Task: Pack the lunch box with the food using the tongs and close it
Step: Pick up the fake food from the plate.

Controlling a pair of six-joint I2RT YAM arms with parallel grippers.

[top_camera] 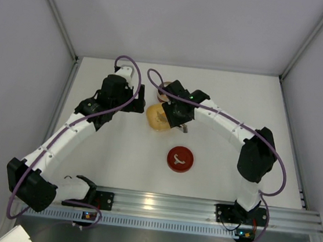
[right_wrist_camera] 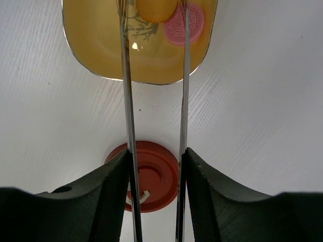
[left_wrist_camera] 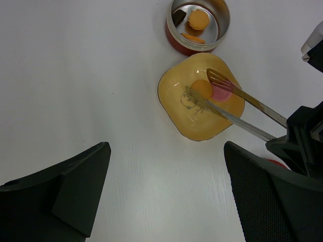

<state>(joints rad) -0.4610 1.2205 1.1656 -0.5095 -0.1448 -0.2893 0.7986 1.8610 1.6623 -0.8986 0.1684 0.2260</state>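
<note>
Packing partway: red round tin [left_wrist_camera: 176, 46] by far edge of tabletop [top_camera: 117, 151] holds three pieces.
Slim silver tongs [left_wrist_camera: 242, 108], clamped in right fingers [right_wrist_camera: 108, 196], straddle orange piece [left_wrist_camera: 202, 89] in yellow dish [left_wrist_camera: 176, 108]; pink piece [left_wrist_camera: 222, 94] waits; red lid [top_camera: 180, 159] off; left fingers [left_wrist_camera: 75, 186] wide, empty.

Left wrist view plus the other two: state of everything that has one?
lunch box: open, food inside
lid: off, flat on table
tongs: held, arms apart, tips either side of orange piece
orange piece: in yellow dish
pink piece: flat in dish
left fingers: open, empty
right fingers: closed on tongs
</note>
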